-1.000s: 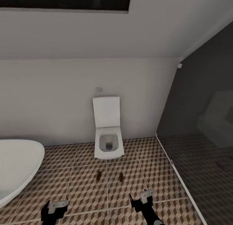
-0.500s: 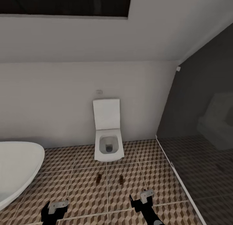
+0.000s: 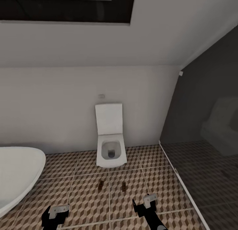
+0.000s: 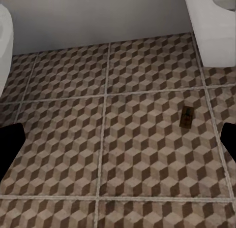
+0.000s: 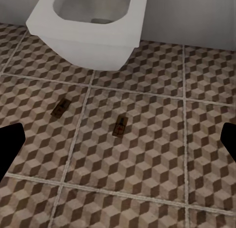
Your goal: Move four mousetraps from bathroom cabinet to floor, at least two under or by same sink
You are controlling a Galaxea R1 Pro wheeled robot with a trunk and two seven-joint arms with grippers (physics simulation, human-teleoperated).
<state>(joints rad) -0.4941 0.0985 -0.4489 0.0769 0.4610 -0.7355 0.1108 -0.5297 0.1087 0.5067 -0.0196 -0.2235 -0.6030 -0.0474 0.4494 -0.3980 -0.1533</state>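
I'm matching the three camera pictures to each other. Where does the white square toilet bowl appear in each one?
Head view: white square toilet bowl at centre, against the back wall.
Left wrist view: its corner by the upper right edge.
Right wrist view: top centre.
Shared landmark: small brown mousetrap on the cube-patterned tiles before it.

You face plain white back wall [image 3: 49, 104], sloped white ceiling [image 3: 99, 44] above it. Dark recessed window [image 3: 66, 6] at top. White wall-hung toilet [image 3: 110, 150], lid raised, centred against wall; small flush plate [image 3: 101, 96] above it. White oval bathtub [image 3: 16, 173] at your left edge. Floor [image 3: 82, 197]: square tiles, brown-beige-white cube print, pale grout. At your right, dark glass panel [image 3: 205, 124] with white bottom edge, faint toilet reflection in it. Light soft, even, no hard shadows.
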